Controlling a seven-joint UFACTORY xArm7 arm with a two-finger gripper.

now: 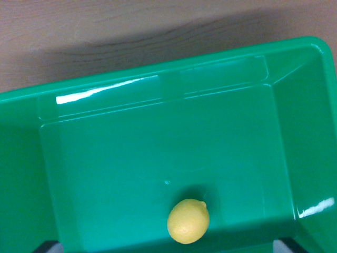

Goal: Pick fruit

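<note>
Lemon lies alone on the floor of a green bin on the worktop; hand is open and empty.

We count one lemon, the only fruit we see. We count one green bin, with the lemon inside it. We count one wooden tabletop under the bin. At the bottom edge we count two dark tips, one in each corner.
</note>
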